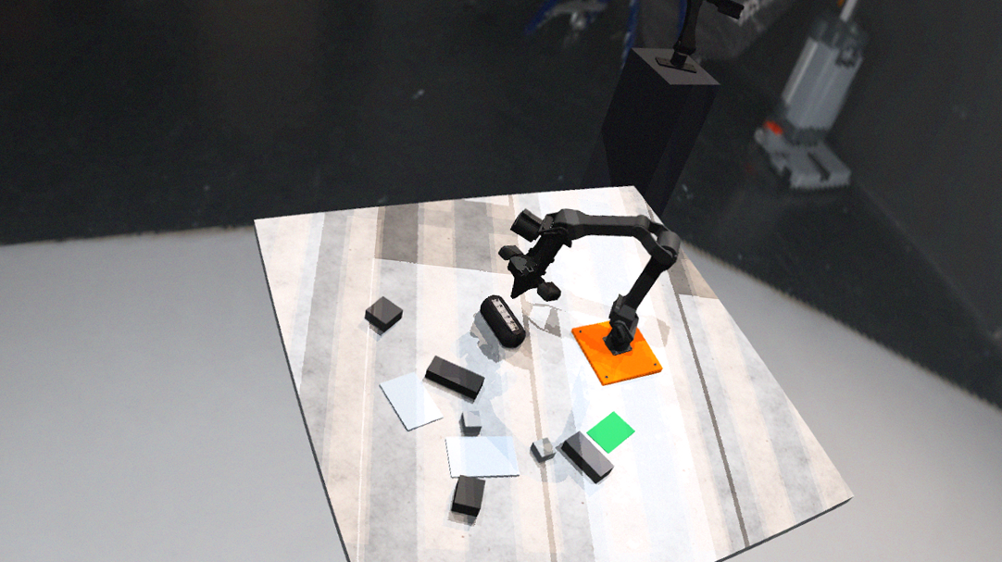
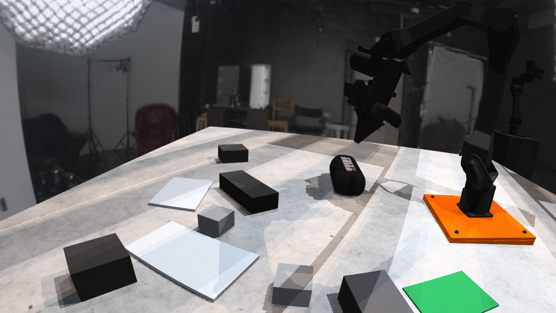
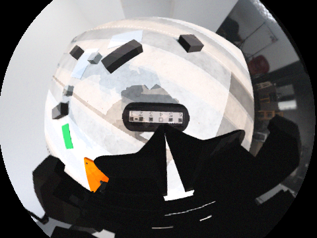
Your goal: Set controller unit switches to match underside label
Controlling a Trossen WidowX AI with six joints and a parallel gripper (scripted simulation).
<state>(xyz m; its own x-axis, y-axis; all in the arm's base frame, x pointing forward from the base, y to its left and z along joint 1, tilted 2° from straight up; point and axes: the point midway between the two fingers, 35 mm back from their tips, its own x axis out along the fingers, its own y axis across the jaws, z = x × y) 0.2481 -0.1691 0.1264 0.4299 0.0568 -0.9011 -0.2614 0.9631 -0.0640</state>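
Observation:
The dark controller unit [image 1: 514, 337] [image 2: 348, 183] [image 3: 155, 126] lies upside down on the bench, its label [image 1: 505, 315] [image 2: 348, 163] [image 3: 156, 116] facing up. In the wrist view squares 1, 2, 3, 5 and 6 look filled and square 4 empty; a small extra dark mark sits between 1 and 2. The rocker switches are hidden beneath. My gripper [image 1: 515, 294] [image 2: 356, 141] [image 3: 163, 127] is shut and empty, fingertips together. It hangs above the bench, higher than the unit and beyond it in the exterior view, not touching it.
A long dark block [image 1: 455, 377] [image 2: 248, 190] [image 3: 122, 56] and a shorter one [image 1: 383, 313] [image 2: 233, 152] [image 3: 191, 43] lie nearby. Two pale plates, two grey cubes, two more dark blocks and a green square [image 1: 611, 431] [image 2: 451, 291] lie farther away. The arm stands on an orange plate [image 1: 635, 370] [image 2: 493, 230].

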